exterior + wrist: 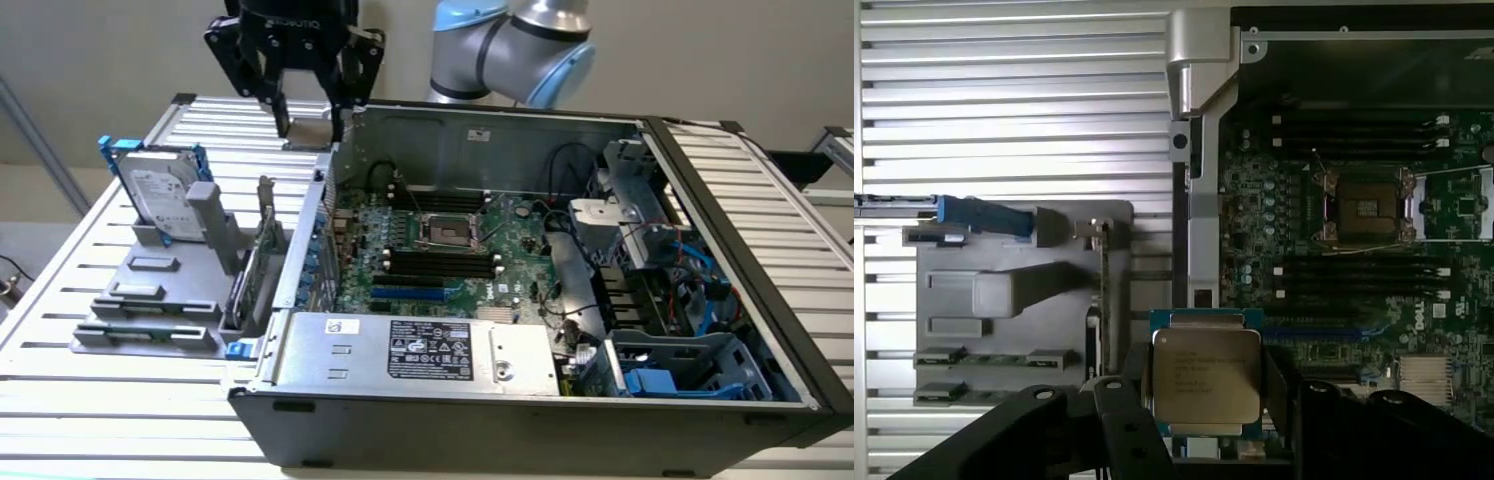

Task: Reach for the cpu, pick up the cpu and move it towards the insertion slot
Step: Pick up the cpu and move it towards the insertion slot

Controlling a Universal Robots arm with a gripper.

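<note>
Silvery-grey metal tops the cpu (1206, 378), which sits clamped between the two black fingers of the pincer (1204, 385); faint print on its lid is too small to read. In the exterior view the pincer (307, 128) hangs above the back left corner of the open computer case (534, 420), with the cpu (308, 132) showing as a tan square between its fingers, clear of the bench (120, 420).

Inside the case lies the green motherboard (514, 255), and on it the insertion slot (450, 232), a silver frame round a dark centre, with long black memory slots on either side. The chip is well apart from it. A silver power supply (414, 350) fills the case's near edge and carries a white-and-black label whose text cannot be read.

Beside the case on the exterior view's left, a grey holder (154, 300) carries a hard drive (160, 200) with blue rails, standing upright.
</note>
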